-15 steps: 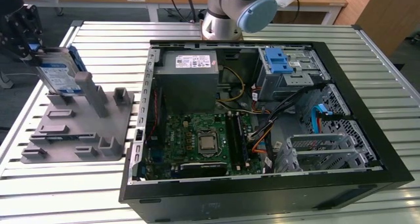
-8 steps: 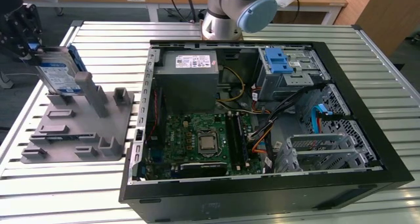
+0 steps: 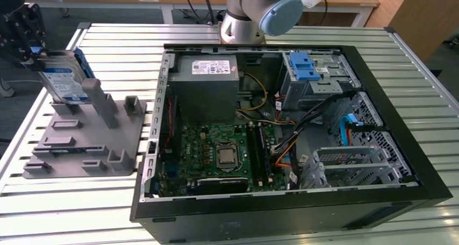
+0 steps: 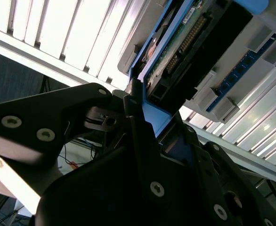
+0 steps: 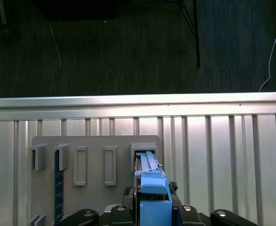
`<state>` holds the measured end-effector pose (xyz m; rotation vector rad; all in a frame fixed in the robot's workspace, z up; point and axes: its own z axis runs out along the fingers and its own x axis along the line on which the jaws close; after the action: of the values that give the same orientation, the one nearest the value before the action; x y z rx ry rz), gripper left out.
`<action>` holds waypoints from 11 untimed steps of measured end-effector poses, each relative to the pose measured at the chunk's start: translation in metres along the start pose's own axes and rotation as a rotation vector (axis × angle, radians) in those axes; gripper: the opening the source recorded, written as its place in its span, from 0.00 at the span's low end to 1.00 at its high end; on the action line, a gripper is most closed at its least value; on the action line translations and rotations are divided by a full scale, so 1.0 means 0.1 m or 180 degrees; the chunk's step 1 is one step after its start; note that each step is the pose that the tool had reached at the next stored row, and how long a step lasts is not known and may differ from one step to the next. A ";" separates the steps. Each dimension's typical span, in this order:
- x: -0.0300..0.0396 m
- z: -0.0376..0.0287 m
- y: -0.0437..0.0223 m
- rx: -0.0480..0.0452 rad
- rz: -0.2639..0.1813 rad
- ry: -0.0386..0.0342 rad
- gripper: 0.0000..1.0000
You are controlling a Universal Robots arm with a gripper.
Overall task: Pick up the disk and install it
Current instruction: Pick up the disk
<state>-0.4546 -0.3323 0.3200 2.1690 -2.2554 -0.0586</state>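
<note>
The disk, silver with a white-and-blue label and a blue carrier frame, stands on edge, slightly tilted, at the far end of the grey slotted holder on the exterior view's left. My gripper is above it, shut on its upper end. In the second wrist view the black fingers clamp the blue frame of the disk, whose circuit-board side shows. In the first wrist view the disk's blue edge runs out from my gripper over a slot of the holder.
An open black computer case lies to the exterior view's right of the holder. Inside are a grey power-supply box, a motherboard, cables, and a metal drive cage with a blue latch. The arm's base stands behind it.
</note>
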 end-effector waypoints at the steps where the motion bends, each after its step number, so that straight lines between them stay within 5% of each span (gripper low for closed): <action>1: 0.000 -0.002 0.000 0.0000 0.0000 0.0000 0.36; 11: -0.001 -0.029 0.001 0.0000 0.0000 0.0000 0.36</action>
<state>-0.4546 -0.3323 0.3229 2.1688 -2.2554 -0.0587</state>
